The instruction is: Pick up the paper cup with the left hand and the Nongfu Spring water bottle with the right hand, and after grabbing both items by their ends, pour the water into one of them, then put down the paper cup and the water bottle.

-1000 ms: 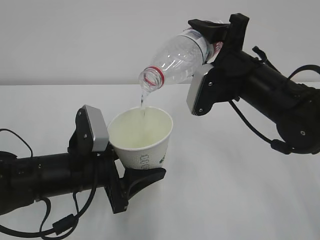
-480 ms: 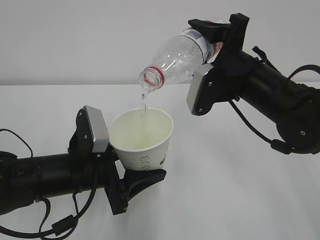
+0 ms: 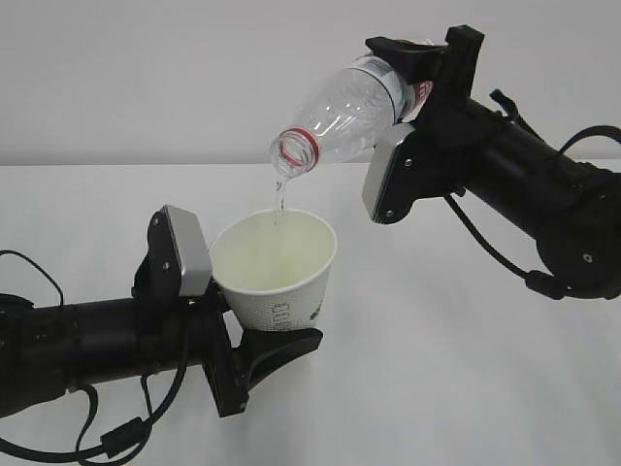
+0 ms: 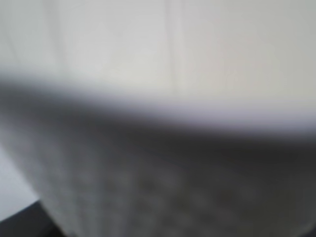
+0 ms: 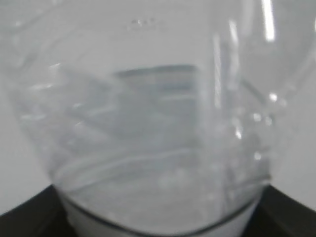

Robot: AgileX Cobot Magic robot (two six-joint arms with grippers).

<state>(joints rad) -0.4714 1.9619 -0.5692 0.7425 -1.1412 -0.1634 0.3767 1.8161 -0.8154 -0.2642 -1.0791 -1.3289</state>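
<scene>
While the Nongfu Spring water bottle (image 3: 344, 112) hangs tipped in the air with its open mouth and red neck ring pointing down and to the left, a thin thread of the water (image 3: 279, 199) falls from the mouth toward the paper cup (image 3: 275, 270) just below it. The right hand (image 3: 505, 180) reaches in from the right edge of the exterior view, and its end effector (image 3: 427, 70) is clamped on the bottle's base end, a black finger (image 3: 403, 50) lying along the top of the bottle beside the red label. The right wrist view is filled with the clear ribbed plastic of the bottle, close up, with black finger parts at the lower corners.

The left hand (image 3: 107, 345) comes in low from the left edge, cables trailing beneath it. Its end effector (image 3: 254, 342) grips the cup at its lower end, so the cup is held off the white tabletop (image 3: 437, 388), leaning slightly with its wide rim up and its pale inside showing. A dark green logo and a line of small print show on the cup's side. The left wrist view is badly blurred and shows only the white cup wall pressed close to the lens.
</scene>
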